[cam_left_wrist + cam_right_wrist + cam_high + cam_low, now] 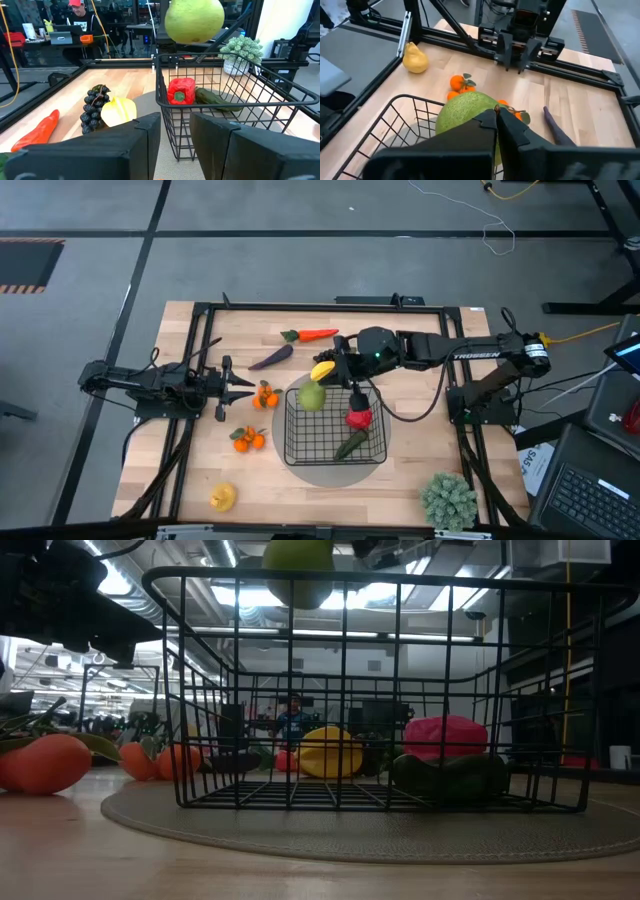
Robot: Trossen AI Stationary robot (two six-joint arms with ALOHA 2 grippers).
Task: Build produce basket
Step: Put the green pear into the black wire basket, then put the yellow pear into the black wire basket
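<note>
High view: I see my right claw (322,385) over the far-left corner of the basket (372,456), with the green apple (312,396) hanging under it.
Right claw: its tips are pinched tight together, and the apple hangs from them, maybe by a thin stem.
Apple: it is up above the basket rim, right under this claw, not down inside yet.
In the basket: the red pepper (359,419) and the green cucumber (350,445) lie on the floor, past the apple, toward the far side from my left claw.
Left claw (240,389): it waits with its fingers spread, well off to the side of the basket, and holds nothing. Tangerines (265,395) sit just in front of it.
Behind the right claw: the grapes (94,108), a yellow fruit (322,369), the eggplant (270,358) and the carrot (312,335) lie on the tabletop.
Worry one: I think the apple is close to the rim. If I let go here it may hit the wire and roll out.
Worry two: my grip looks thin, so a quick move may shake the apple loose.
Worry three: if it drops from high up, it may bounce onto the pepper.
</note>
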